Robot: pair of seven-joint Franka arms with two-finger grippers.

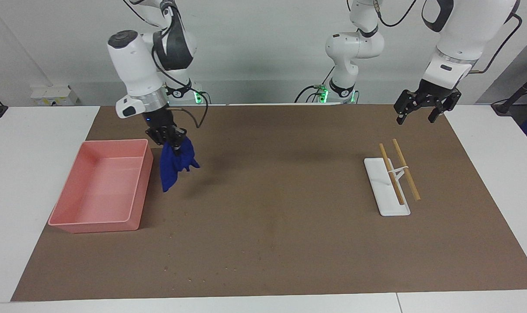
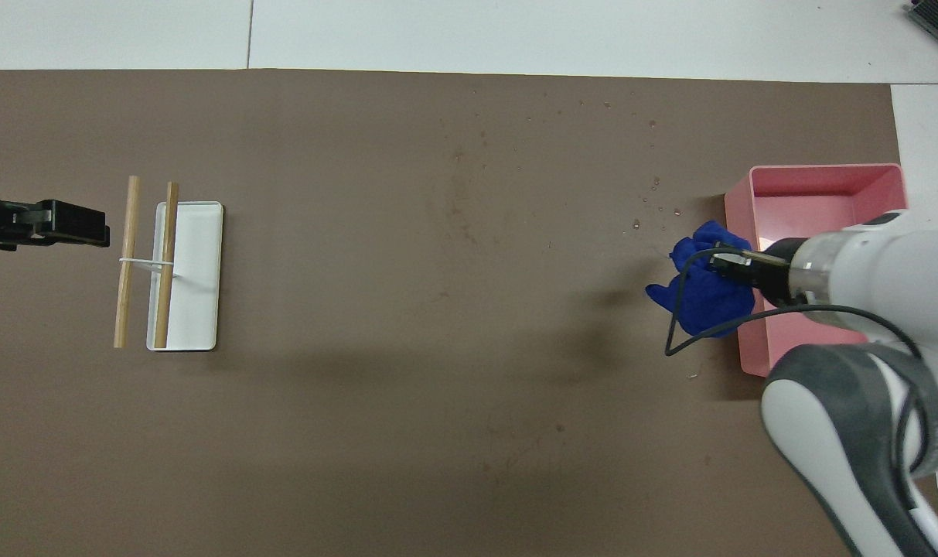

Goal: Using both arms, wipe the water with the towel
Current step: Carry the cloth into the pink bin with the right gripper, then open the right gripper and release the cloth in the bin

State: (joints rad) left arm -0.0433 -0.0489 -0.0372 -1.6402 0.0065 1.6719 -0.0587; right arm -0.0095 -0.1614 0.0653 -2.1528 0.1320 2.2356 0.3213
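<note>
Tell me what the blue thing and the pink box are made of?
The towel looks like soft fuzzy cloth: it hangs limp and crumpled from the right end effector. The pink box seems to be smooth, slightly shiny plastic: stiff thin walls, rounded corners and a bright glint on its floor in the overhead view.

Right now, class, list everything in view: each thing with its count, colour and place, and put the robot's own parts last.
towel: one, deep blue, hanging from the right gripper beside the pink bin's edge, off the mat.
water stain: one, faint yellowish-dark, mid-mat.
water drops: several, pale, on the mat beside the bin.
pink bin: one, pink, at the right arm's end.
white tray: one, white, at the left arm's end.
wooden sticks: two, tan, tied together, running lengthwise along the tray's side.
mat: one, brown, covering the table.
right gripper: black, shut on the towel.
left gripper: black, open, waiting above the mat's edge.
</note>
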